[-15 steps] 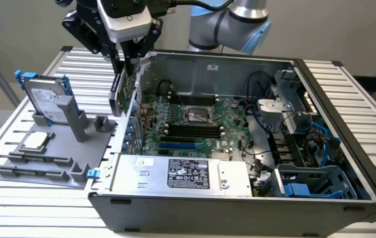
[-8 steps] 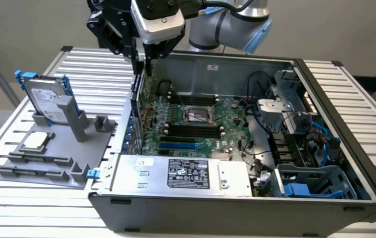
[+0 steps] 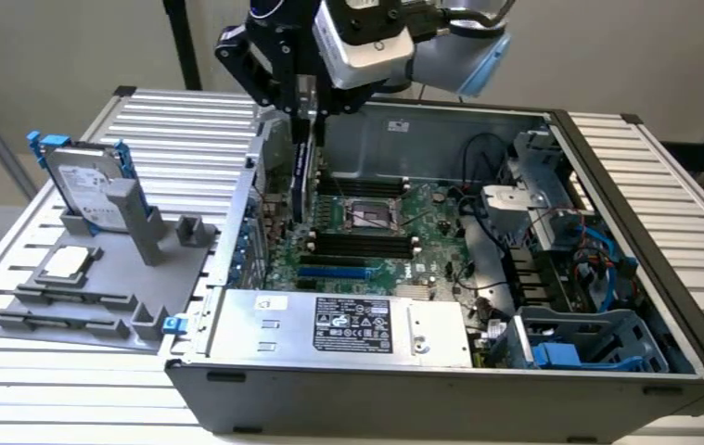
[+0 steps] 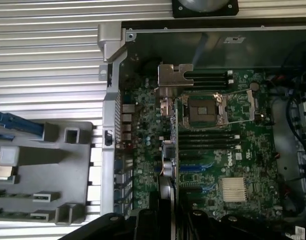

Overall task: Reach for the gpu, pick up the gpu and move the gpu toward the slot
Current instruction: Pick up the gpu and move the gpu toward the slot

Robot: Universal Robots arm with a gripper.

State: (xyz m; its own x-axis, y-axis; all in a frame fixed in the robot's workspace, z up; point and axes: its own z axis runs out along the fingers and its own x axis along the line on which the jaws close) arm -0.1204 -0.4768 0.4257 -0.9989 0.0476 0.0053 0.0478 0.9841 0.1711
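Observation:
The gpu [image 3: 300, 176] is a thin black card hanging edge-on and upright, with my gripper [image 3: 306, 107] shut on its top edge. It hovers inside the open computer case, over the part of the motherboard [image 3: 377, 243] nearest the exterior view's left wall, well above the board. In the wrist view the gpu [image 4: 176, 145] runs as a narrow strip away from my gripper [image 4: 169, 222], and its silver bracket [image 4: 174, 76] sits at the far end near the case's rear wall. Blue expansion slots [image 3: 333, 273] lie on the board beneath the card.
A grey fixture [image 3: 92, 297] on the exterior view's left carries a silver hard drive with blue rails [image 3: 85, 185] and a square processor chip [image 3: 67, 262]. The power supply [image 3: 339, 324] fills the case front. Cables and drive cages [image 3: 562, 260] crowd the case's right side.

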